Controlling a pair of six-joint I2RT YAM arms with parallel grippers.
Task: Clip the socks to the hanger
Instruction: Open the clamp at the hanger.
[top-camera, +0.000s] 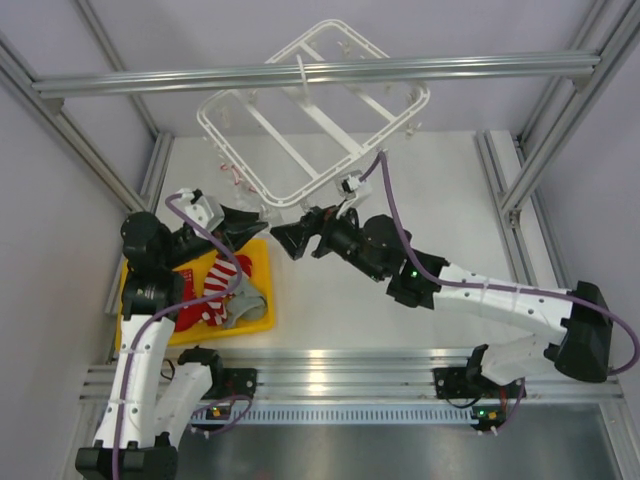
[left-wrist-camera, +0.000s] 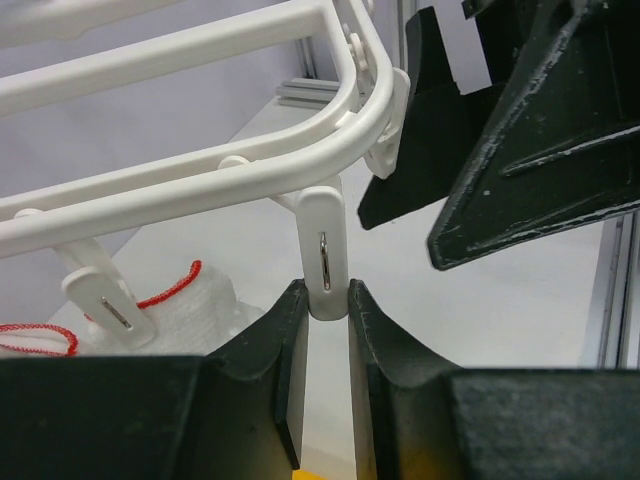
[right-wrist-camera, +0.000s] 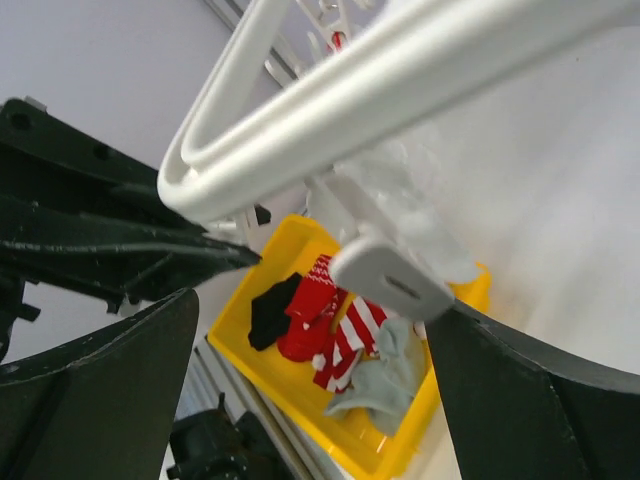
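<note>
The white hanger (top-camera: 310, 120) hangs from the top beam, tilted. My left gripper (top-camera: 262, 222) is at its near left corner. In the left wrist view my left gripper (left-wrist-camera: 325, 302) is shut on the lower end of a dangling white clip (left-wrist-camera: 325, 245). My right gripper (top-camera: 287, 240) is just right of it, open and empty. In the right wrist view my right gripper (right-wrist-camera: 315, 305) has another clip (right-wrist-camera: 390, 280) hanging between its jaws, close to the right finger. Socks lie in the yellow tray (top-camera: 258, 252): red-and-white striped socks (right-wrist-camera: 345, 335) and a grey sock (right-wrist-camera: 390, 385).
A black piece of fabric (right-wrist-camera: 270, 310) also lies in the tray. A white sock with a red edge hangs from clips on the hanger's left side. A grey aluminium beam (top-camera: 300, 75) crosses above the hanger, and frame posts stand at both sides.
</note>
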